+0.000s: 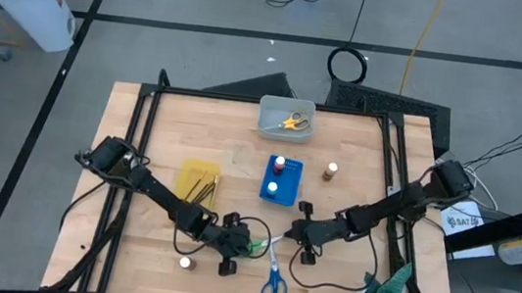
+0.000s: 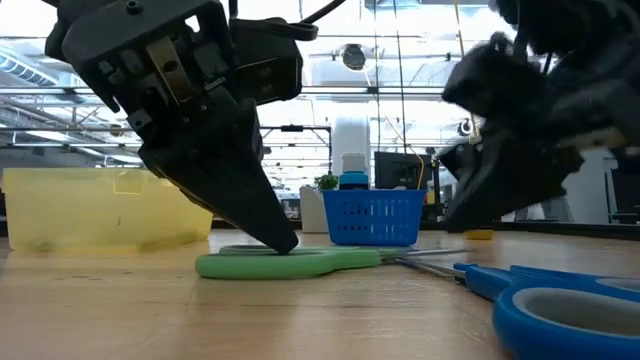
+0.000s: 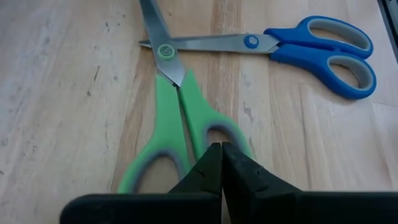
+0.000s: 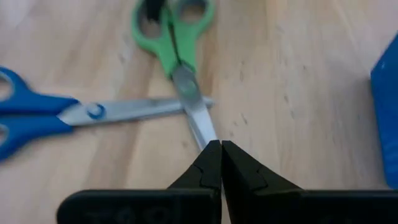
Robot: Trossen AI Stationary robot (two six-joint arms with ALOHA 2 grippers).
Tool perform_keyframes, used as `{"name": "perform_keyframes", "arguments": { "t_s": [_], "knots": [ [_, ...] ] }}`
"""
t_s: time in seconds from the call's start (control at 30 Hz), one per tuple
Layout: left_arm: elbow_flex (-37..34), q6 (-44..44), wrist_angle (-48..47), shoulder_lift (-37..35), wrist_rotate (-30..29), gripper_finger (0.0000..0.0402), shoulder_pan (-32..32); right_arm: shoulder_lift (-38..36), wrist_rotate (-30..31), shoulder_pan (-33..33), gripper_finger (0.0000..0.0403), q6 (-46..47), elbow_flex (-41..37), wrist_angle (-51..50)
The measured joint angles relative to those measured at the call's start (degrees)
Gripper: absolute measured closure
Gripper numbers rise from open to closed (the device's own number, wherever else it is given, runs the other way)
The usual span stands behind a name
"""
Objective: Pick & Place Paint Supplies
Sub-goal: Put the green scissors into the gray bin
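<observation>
Left claw [image 3: 221, 155] clenched, tips pressing down on the green scissors [image 3: 180, 118] handle, low centre of the high view. Right claw [image 4: 221, 155] clenched, hovering at the green blades; blue scissors [image 1: 274, 284] lying alongside on the surface [image 1: 357, 167].

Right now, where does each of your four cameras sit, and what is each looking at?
High view: above the table, looking straight down; both arms show.
Low view: at table-top height, looking level at the green scissors; the left gripper touches them.
Left wrist view: behind shut fingers at the green handles.
Right wrist view: behind the right gripper, shut at the green blade tip.
Both wrist views share the blue scissors.
</observation>
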Motion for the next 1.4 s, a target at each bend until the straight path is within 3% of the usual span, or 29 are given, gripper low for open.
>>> {"name": "perform_keyframes", "arguments": {
  "t_s": [0.47,0.87,0.97,1.1,1.23,1.3,1.4],
  "knots": [
    [0.0,0.22,0.17,-0.17,0.04,0.037,0.35,4.34,-4.04,-1.67,0.0403,0.21,0.11,-0.13],
    [0.07,-0.24,-0.08,-10.33,1.54,0.0369,-0.17,4.75,-4.09,-1.67,0.0403,0.85,0.11,-1.07],
    [0.07,5.87,-0.18,-10.91,2.83,0.0369,-2.66,4.77,-4.11,-1.67,0.0403,0.87,0.11,-1.16],
    [0.42,14.53,-1.92,-9.49,-6.22,0.0365,-7.87,4.79,-4.15,-1.67,0.0403,0.87,0.04,-0.96],
    [2.31,9.3,-3.88,-9.52,-17.15,0.0336,-9.68,4.81,-4.14,-1.67,0.0403,0.9,0.01,-0.62],
    [3.07,6.63,-6.34,-9.65,-19.82,0.0313,-9.94,4.81,-4.14,-1.65,0.0403,0.89,0.0,-0.33],
    [3.22,5.68,-8.47,-8.88,-19.29,0.0271,-10.03,4.81,-4.13,-1.65,0.0403,1.87,0.0,-0.33]
  ]
}}
